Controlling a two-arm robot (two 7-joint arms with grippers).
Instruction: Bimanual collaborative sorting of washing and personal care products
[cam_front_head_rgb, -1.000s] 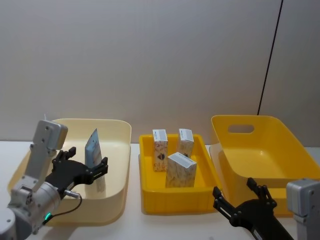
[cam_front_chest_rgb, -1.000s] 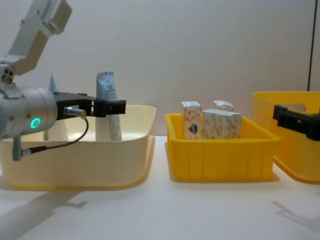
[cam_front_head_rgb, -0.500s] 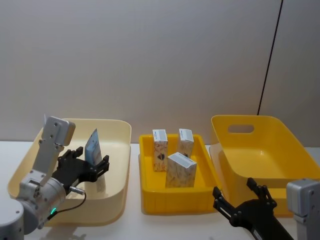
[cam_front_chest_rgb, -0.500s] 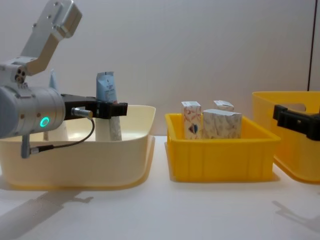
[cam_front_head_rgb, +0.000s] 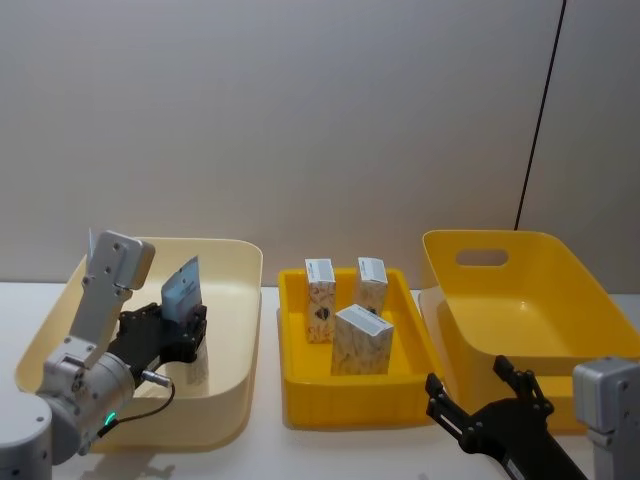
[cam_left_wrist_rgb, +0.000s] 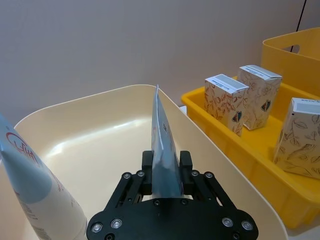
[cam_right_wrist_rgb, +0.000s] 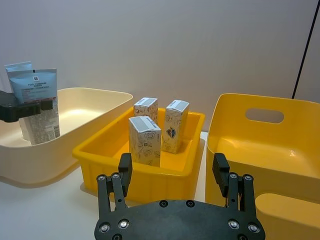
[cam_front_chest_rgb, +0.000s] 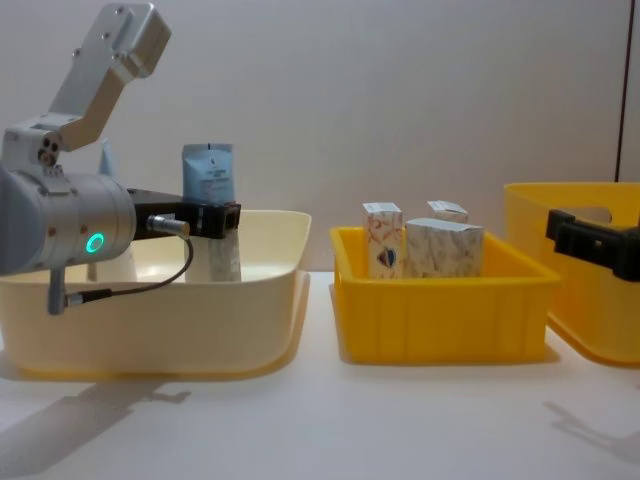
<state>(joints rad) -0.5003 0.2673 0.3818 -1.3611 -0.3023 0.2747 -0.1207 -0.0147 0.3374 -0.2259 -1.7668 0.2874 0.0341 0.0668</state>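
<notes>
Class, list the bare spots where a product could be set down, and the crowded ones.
Free: floor of the large yellow bin; table before the bins; floor of the cream bin behind the pale blue tube in the left gripper. Crowded: the small yellow tray, three cartons.

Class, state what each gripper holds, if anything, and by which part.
The left gripper clamps the pale blue squeeze tube at mid-body, crimped end up; the right gripper, open, holds nothing.

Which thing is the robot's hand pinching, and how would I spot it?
Find the big cream bin on the robot's left. Inside is a pale blue tube, flat end up, pinched by the left gripper. Its neighbour, the whitish cone tube, is rounder and unheld.
</notes>
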